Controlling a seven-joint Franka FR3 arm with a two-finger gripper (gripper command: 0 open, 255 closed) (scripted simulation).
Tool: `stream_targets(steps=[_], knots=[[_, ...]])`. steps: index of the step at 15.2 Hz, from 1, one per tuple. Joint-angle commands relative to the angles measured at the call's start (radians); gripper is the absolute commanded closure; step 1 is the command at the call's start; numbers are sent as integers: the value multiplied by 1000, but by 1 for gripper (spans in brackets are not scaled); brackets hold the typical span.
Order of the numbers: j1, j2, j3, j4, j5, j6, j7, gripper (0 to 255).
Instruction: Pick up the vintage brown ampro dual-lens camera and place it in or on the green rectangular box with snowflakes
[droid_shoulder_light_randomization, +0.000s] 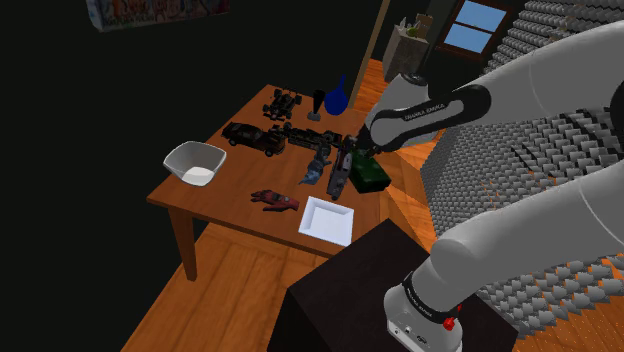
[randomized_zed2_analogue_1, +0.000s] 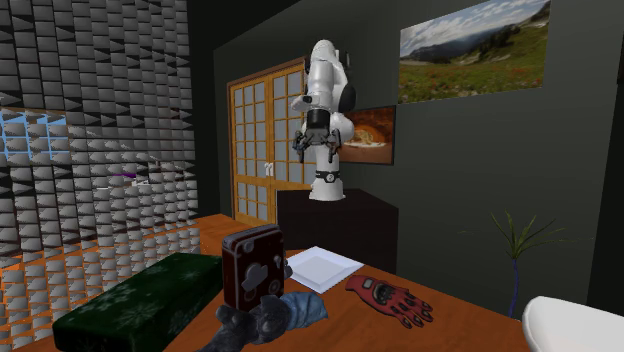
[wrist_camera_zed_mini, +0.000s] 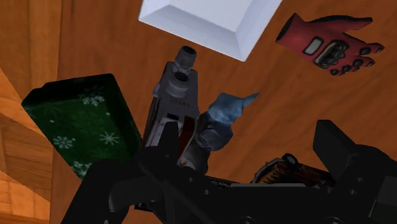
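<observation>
My gripper (wrist_camera_zed_mini: 249, 135) open, holding nothing. Camera (wrist_camera_zed_mini: 173, 95) upright, just beside green box (wrist_camera_zed_mini: 81, 124), off my centreline toward box; shift boxward before descending.

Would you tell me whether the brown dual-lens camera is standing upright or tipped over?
Upright: the camera stands on the table, taller than wide, beside the green box.
</observation>
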Motion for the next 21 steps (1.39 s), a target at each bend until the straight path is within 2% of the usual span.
stream_targets(steps=[1,5,8,10,12,14,17,21], knots=[[-13,88,-15,1,-3,98,6,0],[-23,273,-41,32,22,266,9,0],[-25,416,-47,71,114,379,-44,0],[-75,510,5,105,211,445,-109,0],[-146,603,70,146,261,503,-140,0],[-201,693,112,192,270,555,-140,0],[-256,825,143,269,269,621,-130,0],[-270,909,150,324,267,652,-127,0]])
